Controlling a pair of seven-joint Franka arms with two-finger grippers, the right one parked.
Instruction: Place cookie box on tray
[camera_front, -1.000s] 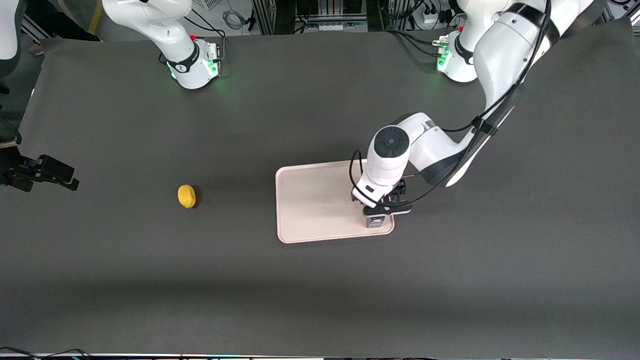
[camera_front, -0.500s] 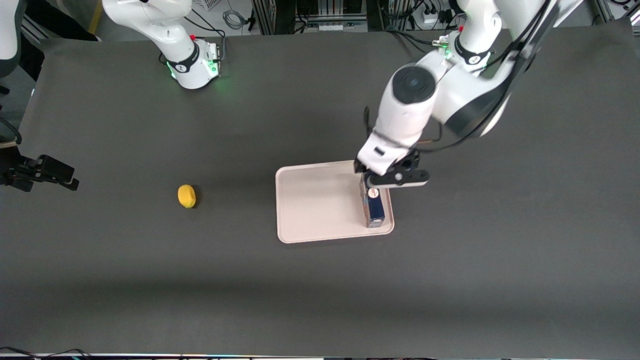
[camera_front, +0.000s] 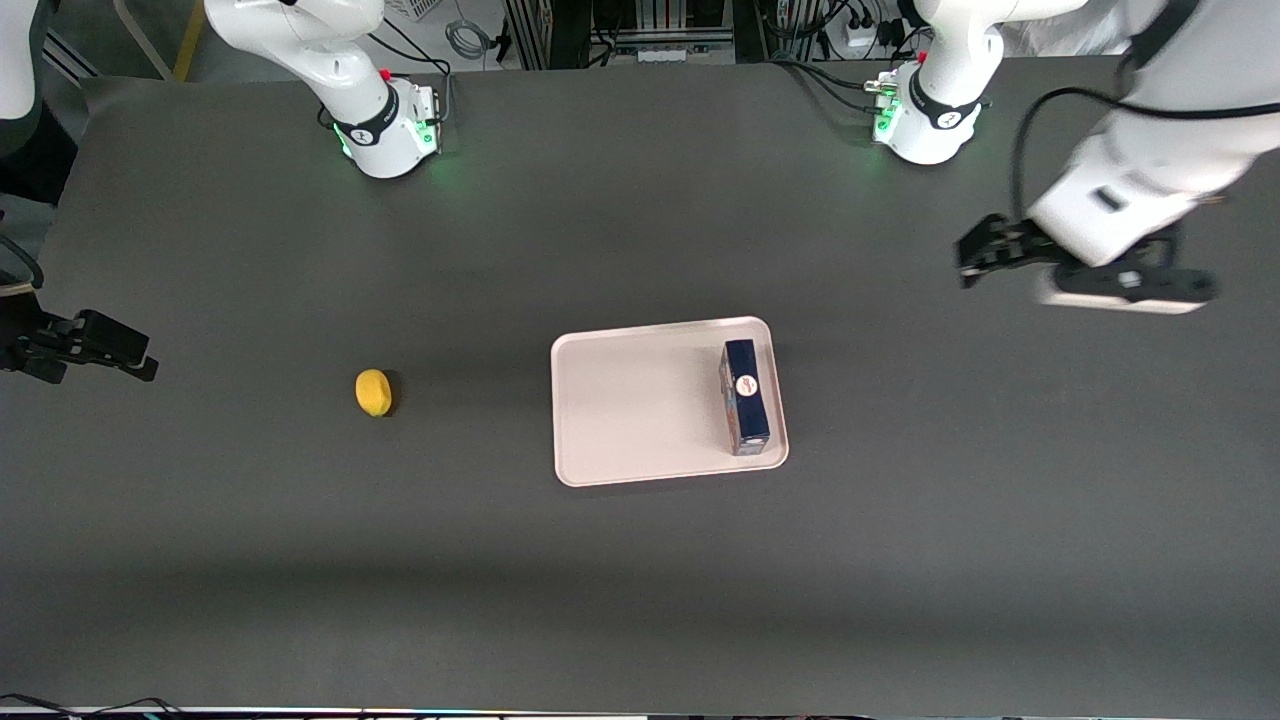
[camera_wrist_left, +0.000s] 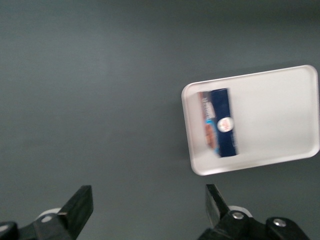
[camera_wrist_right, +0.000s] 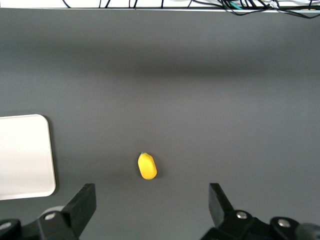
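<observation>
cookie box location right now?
The cookie box stands on its narrow side on the tray, along the rim at the working arm's end. The open hand is well away over bare table.

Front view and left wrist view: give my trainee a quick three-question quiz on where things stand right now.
1. True or false: the cookie box lies inside the rim of the pink tray.
2. The left arm's gripper is: A) clamped on the box, B) open, away toward the working arm's end of the table, C) touching the yellow lump.
3. Fill in: the yellow lump rests on the ____, not on the tray.

Key: 1 true; 2 B; 3 table
</observation>
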